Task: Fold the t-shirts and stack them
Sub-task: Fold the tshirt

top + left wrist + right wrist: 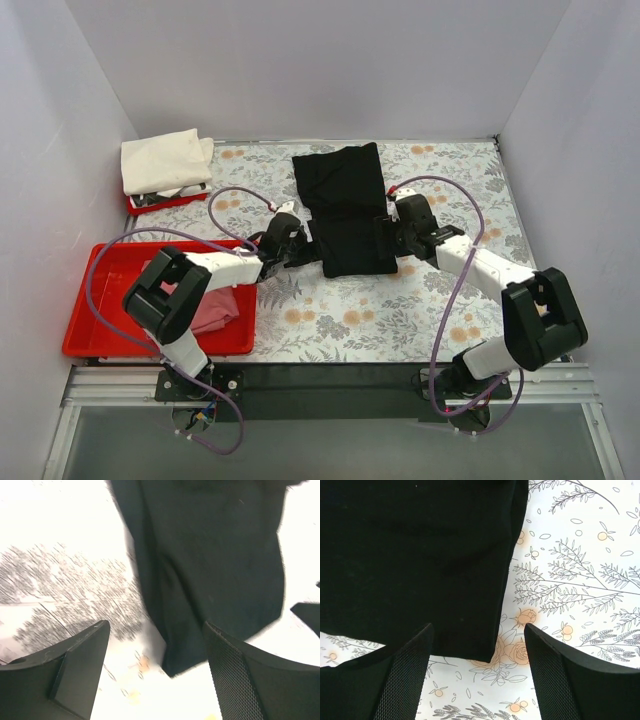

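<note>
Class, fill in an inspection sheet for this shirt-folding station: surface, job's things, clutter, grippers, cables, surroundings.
Surface: table with a floral pattern, flat.
Job's things: black t-shirt lies mid-table, partly folded; cream t-shirt sits folded on the small red tray, far left; pink t-shirt lies bunched in the large red tray, near left.
Clutter: nothing seen.
Grippers: left gripper and right gripper both open, each at a near corner of the black t-shirt.
Cables: purple cables loop from both arms, one over the large red tray.
Surroundings: plain white walls on three sides.
</note>
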`<state>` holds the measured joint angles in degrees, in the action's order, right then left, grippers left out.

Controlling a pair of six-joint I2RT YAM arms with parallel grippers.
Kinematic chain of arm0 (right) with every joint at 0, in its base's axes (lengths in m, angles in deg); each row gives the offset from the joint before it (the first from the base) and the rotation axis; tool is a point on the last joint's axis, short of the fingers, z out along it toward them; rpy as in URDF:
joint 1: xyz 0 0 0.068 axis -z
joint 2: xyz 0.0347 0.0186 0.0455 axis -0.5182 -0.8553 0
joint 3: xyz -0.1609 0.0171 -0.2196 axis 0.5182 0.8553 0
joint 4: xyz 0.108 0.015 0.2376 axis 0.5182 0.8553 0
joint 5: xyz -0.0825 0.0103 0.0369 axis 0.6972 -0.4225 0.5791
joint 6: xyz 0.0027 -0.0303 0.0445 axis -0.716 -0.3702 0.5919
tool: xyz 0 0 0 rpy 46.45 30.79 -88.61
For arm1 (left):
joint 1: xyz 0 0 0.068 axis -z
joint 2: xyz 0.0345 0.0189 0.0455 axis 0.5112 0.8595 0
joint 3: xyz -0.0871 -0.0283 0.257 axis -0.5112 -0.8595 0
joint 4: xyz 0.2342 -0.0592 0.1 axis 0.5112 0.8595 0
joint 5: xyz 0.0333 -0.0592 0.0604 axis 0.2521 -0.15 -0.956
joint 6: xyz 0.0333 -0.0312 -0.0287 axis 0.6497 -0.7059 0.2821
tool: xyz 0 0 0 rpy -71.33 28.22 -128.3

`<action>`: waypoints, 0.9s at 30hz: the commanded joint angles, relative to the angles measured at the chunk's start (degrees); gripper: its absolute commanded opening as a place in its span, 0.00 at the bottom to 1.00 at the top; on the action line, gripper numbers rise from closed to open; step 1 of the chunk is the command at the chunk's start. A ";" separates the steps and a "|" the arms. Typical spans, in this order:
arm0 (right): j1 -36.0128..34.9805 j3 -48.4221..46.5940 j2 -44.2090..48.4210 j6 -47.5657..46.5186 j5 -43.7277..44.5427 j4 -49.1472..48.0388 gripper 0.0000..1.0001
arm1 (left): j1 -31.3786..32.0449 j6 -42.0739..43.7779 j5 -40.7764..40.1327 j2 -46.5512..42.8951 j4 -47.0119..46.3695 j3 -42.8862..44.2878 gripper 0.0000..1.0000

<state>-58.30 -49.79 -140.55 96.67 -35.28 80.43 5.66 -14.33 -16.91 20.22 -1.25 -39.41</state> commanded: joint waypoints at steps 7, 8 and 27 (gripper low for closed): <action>4.32 6.79 3.48 2.13 -7.71 -7.20 0.67 | 1.74 -5.20 6.69 -2.78 -6.94 -4.34 0.69; 5.02 7.23 3.56 2.22 -9.55 -8.24 0.67 | 2.26 -5.29 6.77 -2.25 -7.02 -4.07 0.69; 8.81 14.27 -1.27 4.33 -21.43 -16.34 0.61 | 5.52 -7.13 8.00 2.94 -8.60 -4.86 0.65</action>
<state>-49.58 -36.90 -140.64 100.19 -54.38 66.07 10.64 -21.17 -9.80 21.83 -11.37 -43.89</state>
